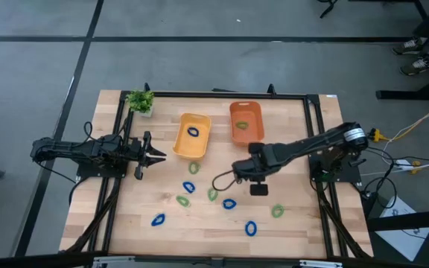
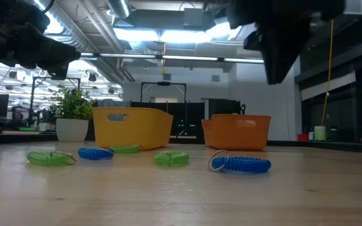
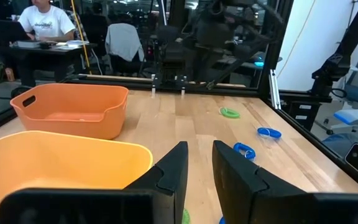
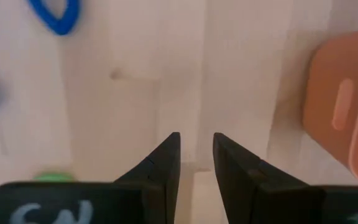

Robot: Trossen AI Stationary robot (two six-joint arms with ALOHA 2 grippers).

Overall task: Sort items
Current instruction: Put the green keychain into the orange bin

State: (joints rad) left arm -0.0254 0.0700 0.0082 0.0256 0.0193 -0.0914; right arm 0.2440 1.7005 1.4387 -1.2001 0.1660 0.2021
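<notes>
Rings point(image 1: 188, 187) scattered | wooden table point(image 1: 125, 223) | person seated point(image 3: 42, 22) behind

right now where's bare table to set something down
Free: the near-left corner below the left gripper, left of the blue ring; also the right strip beyond the green ring. Crowded: the middle, where rings scatter under the right gripper, below the yellow bin.

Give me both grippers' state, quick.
Left gripper: open a little, empty, beside the yellow bin.
Right gripper: open a little, empty, above bare table.
</notes>
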